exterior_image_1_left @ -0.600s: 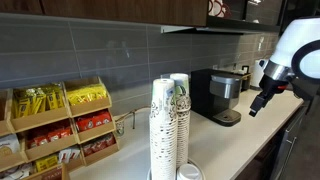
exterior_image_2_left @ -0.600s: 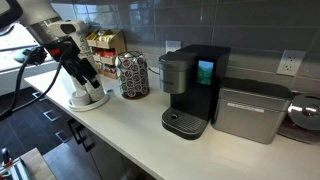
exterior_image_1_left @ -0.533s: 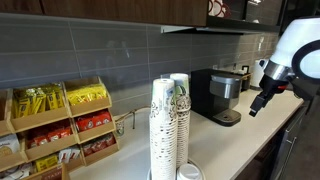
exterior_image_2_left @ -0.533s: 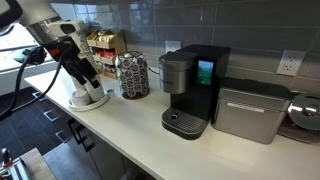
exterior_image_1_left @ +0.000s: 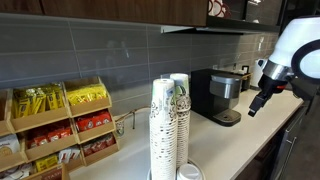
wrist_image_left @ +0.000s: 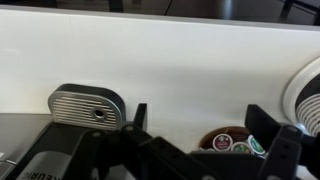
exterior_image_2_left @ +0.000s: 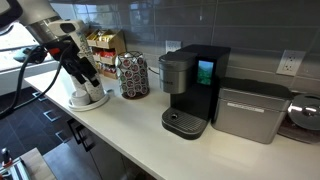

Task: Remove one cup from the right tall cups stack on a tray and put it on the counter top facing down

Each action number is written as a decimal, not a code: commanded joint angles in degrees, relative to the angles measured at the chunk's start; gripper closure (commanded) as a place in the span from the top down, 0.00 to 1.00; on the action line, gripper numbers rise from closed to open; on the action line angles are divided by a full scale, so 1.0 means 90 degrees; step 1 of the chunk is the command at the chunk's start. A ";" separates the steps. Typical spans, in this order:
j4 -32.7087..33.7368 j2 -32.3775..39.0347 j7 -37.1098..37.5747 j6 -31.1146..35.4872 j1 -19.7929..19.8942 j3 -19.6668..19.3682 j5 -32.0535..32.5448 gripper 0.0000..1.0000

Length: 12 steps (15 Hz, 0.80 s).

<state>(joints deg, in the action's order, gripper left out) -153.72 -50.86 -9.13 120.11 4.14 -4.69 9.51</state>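
Two tall stacks of paper cups (exterior_image_1_left: 170, 128) stand side by side close to the camera in an exterior view; the right stack (exterior_image_1_left: 181, 120) has a green logo. In an exterior view a white tray with cups (exterior_image_2_left: 86, 98) sits at the counter's left end. White cup rims show at the right edge of the wrist view (wrist_image_left: 305, 95). My gripper (exterior_image_1_left: 256, 105) hangs in the air, open and empty, high above the counter between the coffee machine and the tray in an exterior view (exterior_image_2_left: 90, 78). Its two fingers frame bare counter in the wrist view (wrist_image_left: 200, 125).
A black coffee machine (exterior_image_2_left: 190, 88) (exterior_image_1_left: 222, 95) stands mid-counter, its drip tray (wrist_image_left: 86, 106) in the wrist view. A pod carousel (exterior_image_2_left: 132, 75) (wrist_image_left: 230, 141) stands beside the tray. A wooden snack rack (exterior_image_1_left: 55, 125) is against the wall. A silver appliance (exterior_image_2_left: 250, 110) is further along.
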 commanded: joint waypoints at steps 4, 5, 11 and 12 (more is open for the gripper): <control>0.0599 0.0074 -0.0656 -0.0082 -0.1305 0.0376 -0.0476 1.00; 0.0725 0.0104 -0.0771 -0.0065 -0.1515 0.0426 -0.0560 1.00; 0.1465 0.0423 -0.1353 0.0020 -0.2510 0.0589 -0.1098 1.00; 0.1513 0.0481 -0.1549 0.0042 -0.2561 0.0615 -0.0996 1.00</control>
<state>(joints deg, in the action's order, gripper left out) -142.51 -49.23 -18.58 120.13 -16.66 1.01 1.39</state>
